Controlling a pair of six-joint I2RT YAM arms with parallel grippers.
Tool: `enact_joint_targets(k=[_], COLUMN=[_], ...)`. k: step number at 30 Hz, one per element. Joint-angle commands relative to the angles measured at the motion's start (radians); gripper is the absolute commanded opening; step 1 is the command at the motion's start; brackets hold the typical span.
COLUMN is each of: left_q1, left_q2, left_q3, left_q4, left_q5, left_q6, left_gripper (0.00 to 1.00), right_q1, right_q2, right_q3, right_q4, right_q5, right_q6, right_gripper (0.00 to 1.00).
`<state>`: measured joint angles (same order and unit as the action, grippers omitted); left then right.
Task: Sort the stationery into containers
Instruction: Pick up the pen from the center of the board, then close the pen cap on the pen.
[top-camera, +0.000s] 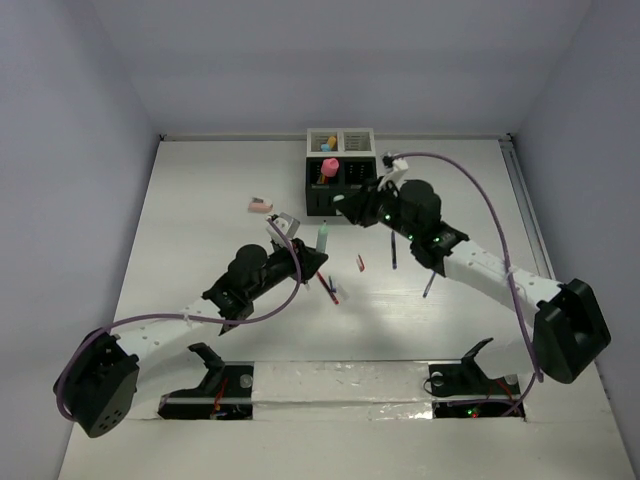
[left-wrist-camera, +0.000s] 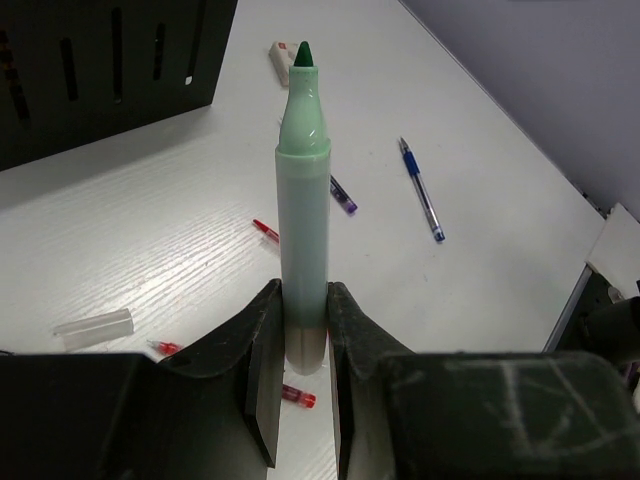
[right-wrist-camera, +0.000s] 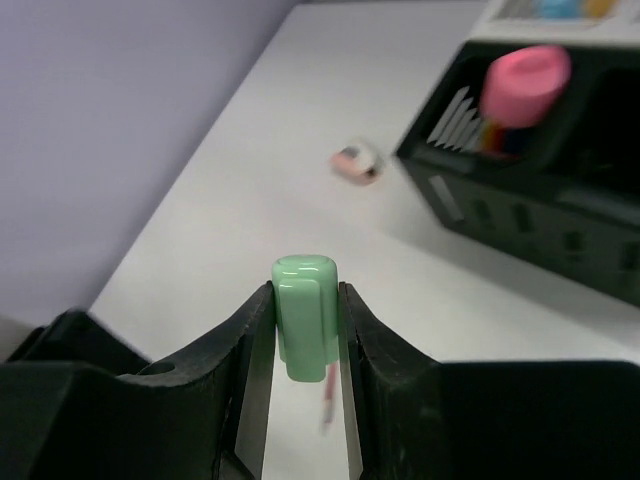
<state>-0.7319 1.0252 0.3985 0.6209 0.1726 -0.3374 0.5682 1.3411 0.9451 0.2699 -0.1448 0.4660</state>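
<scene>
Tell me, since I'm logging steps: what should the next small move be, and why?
Probably bring the right gripper, clamped on the green cap, over to the left gripper and line the cap up with the bare tip of the marker. The marker is held uncapped, so capping likely comes before sorting.
</scene>
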Motion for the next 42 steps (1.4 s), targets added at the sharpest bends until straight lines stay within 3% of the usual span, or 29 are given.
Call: enact_joint_targets(k=[1, 9, 35, 42], left_q1=[-0.003, -0.003, -0.003, -0.003], left_q2=[0.001, -0.001, -0.030, -0.053], left_q3=[0.016, 0.016, 0.008, -0.004], left_q4=[0.037, 0.036, 0.020, 0.042], left_q5=[-0.015, -0.018, -0.067, -0.076], left_q6=[0.006, 0.011, 0.003, -0.008], left_gripper=[0.00, 0.00, 0.00, 0.00], right_q1=[0.099, 0.177, 0.271, 0.291], right_q2=[0.018, 0.058, 0.047, 0.052], right_q3=[-0.022, -0.031, -0.131, -0.198], right_q4=[0.213, 0.347, 0.393, 0.505], right_q5=[0.051, 0.194, 0.252, 0.269], right_q6=[0.099, 0.072, 0.049, 0.072], right_gripper=[0.17, 0.18, 0.19, 0.21])
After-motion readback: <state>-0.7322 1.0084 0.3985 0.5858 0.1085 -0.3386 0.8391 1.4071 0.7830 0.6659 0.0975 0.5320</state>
